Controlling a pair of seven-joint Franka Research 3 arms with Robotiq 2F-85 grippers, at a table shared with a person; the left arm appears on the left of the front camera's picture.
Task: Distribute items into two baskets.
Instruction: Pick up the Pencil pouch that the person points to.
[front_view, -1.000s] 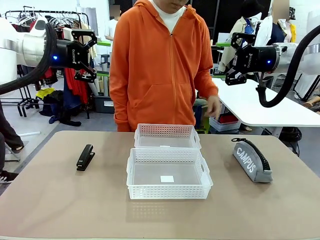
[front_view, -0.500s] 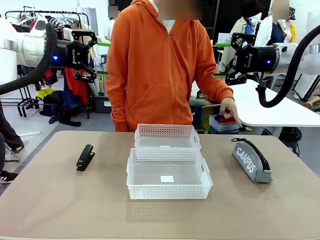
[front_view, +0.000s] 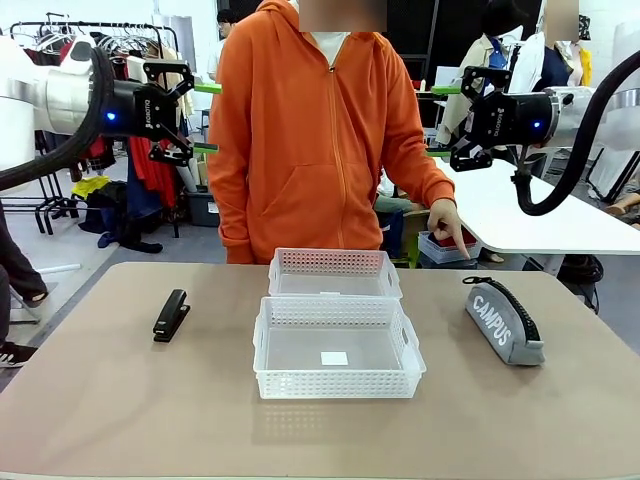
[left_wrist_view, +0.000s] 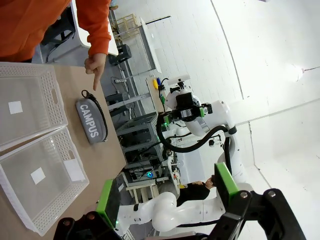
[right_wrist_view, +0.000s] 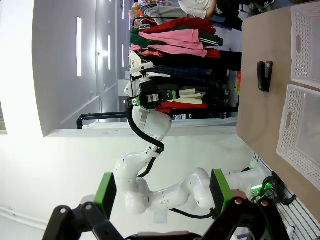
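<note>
Front view: left tool (front_view: 206, 118), right tool (front_view: 438, 121) spread, empty; hand (front_view: 447, 222) points at pouch (front_view: 505, 322), so first pick pending, right tool should descend.

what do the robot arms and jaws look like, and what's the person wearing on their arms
The left arm and right arm are glossy white with rounded links, each with a thick black cable alongside. Each ends in a black wrist with a blue light and white print, carrying black jaws with green pads. The person wears a long-sleeved orange zip hoodie.
</note>
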